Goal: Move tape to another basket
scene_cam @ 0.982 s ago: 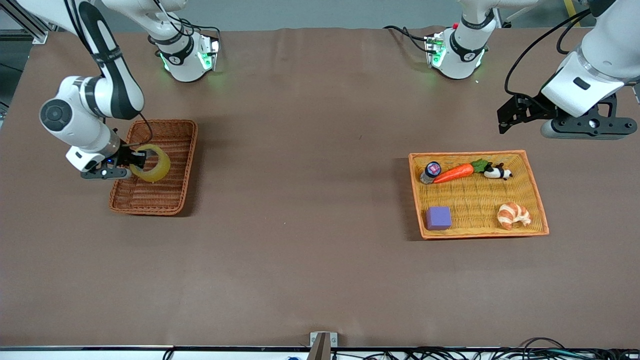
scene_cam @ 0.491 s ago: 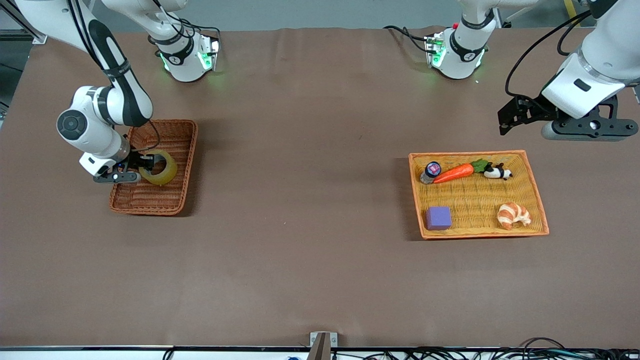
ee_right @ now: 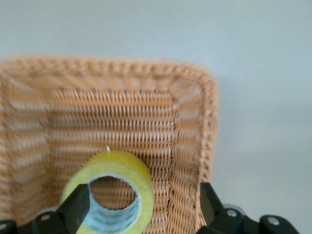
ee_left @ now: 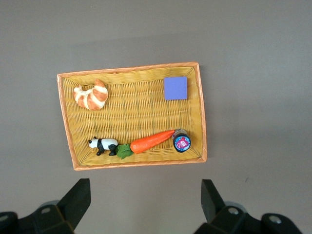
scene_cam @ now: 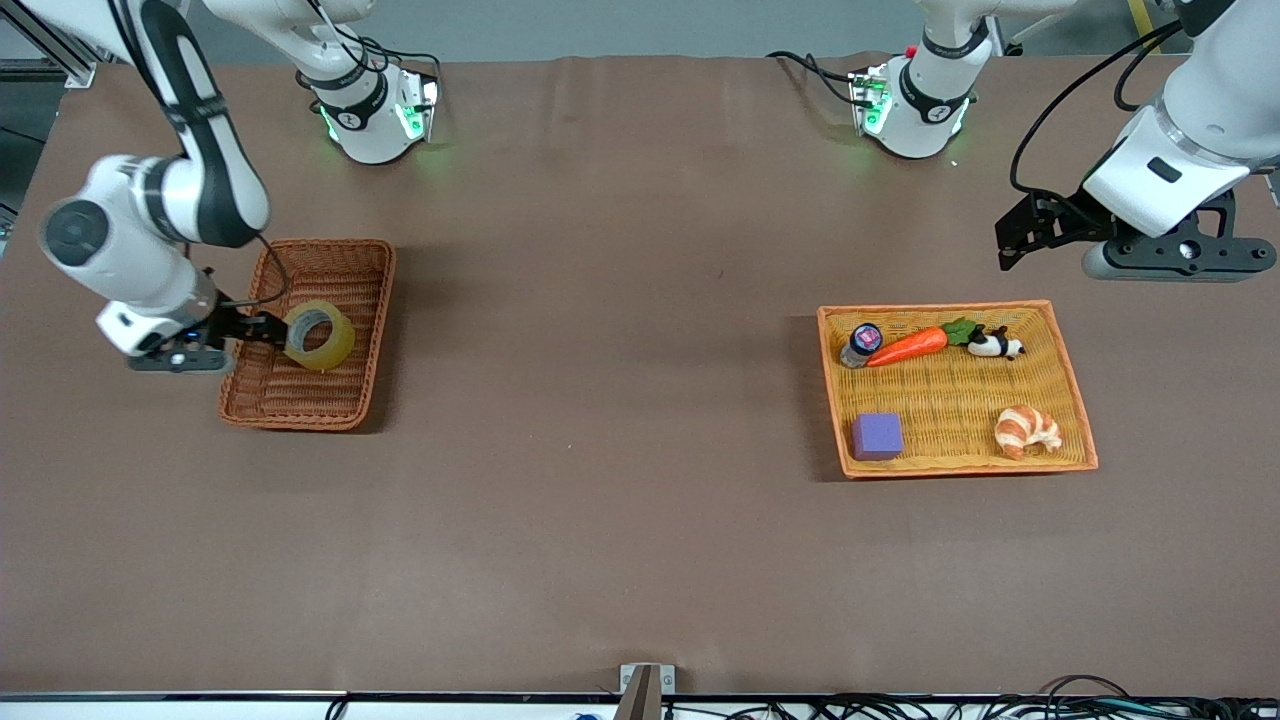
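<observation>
The tape point(scene_cam: 320, 336), a yellowish roll with a grey core, lies tilted in the reddish-brown wicker basket point(scene_cam: 380, 300) at the right arm's end of the table. My right gripper point(scene_cam: 268, 328) is low over the basket beside the tape. Its jaws stand wide apart and hold nothing. In the right wrist view the tape point(ee_right: 127, 168) stands between the jaws of my right gripper point(ee_right: 144, 209), close to one finger point(ee_right: 77, 208), inside the basket point(ee_right: 207, 102). My left gripper point(scene_cam: 1018, 240) is open and empty, and waits in the air.
A flat orange-yellow tray point(scene_cam: 950, 400) at the left arm's end holds a carrot point(scene_cam: 908, 346), a panda toy point(scene_cam: 995, 345), a croissant point(scene_cam: 1026, 430), a purple block point(scene_cam: 877, 436) and a small jar point(scene_cam: 862, 341). The left wrist view shows the tray point(ee_left: 136, 107) too.
My right gripper set the tape down in the wicker basket, let go of it and drew back toward the basket's outer edge. The left arm has barely moved.
</observation>
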Controlling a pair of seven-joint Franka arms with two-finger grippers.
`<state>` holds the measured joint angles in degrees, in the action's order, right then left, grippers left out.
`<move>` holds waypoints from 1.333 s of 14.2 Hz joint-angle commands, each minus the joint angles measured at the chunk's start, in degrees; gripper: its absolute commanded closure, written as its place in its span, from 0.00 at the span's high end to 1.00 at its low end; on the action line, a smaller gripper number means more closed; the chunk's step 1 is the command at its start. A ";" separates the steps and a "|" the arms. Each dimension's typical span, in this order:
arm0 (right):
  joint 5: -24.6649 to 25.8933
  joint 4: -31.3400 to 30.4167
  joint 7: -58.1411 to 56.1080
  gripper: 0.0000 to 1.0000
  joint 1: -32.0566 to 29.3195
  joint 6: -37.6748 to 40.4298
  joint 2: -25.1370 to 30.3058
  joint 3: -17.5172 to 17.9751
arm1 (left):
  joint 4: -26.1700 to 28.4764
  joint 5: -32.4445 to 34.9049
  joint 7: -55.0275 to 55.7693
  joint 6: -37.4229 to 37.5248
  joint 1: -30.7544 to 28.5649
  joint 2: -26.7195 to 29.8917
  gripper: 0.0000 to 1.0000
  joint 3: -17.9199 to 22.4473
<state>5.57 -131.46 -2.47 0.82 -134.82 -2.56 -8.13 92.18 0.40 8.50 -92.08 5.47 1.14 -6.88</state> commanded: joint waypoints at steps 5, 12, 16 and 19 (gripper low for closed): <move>-1.17 29.64 4.75 1.00 -1.43 32.65 2.30 6.18 | -1.30 1.00 -0.15 0.76 0.24 -0.79 1.00 -0.07; -6.62 47.62 4.58 1.00 -2.66 51.84 0.98 7.25 | -1.38 1.00 0.02 0.76 0.16 -0.96 1.00 -0.07; -5.57 47.17 4.49 1.00 -2.14 51.59 1.15 7.16 | -1.38 1.00 0.02 0.76 0.16 -0.96 1.00 -0.07; -5.57 47.17 4.05 1.00 -2.14 50.89 1.15 7.16 | -1.38 1.00 0.11 0.76 0.24 -0.96 1.00 -0.07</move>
<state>0.31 -85.15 1.64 -0.49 -84.09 -1.33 -1.72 92.14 0.41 8.51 -92.08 5.49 0.70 -6.89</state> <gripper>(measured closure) 0.000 0.000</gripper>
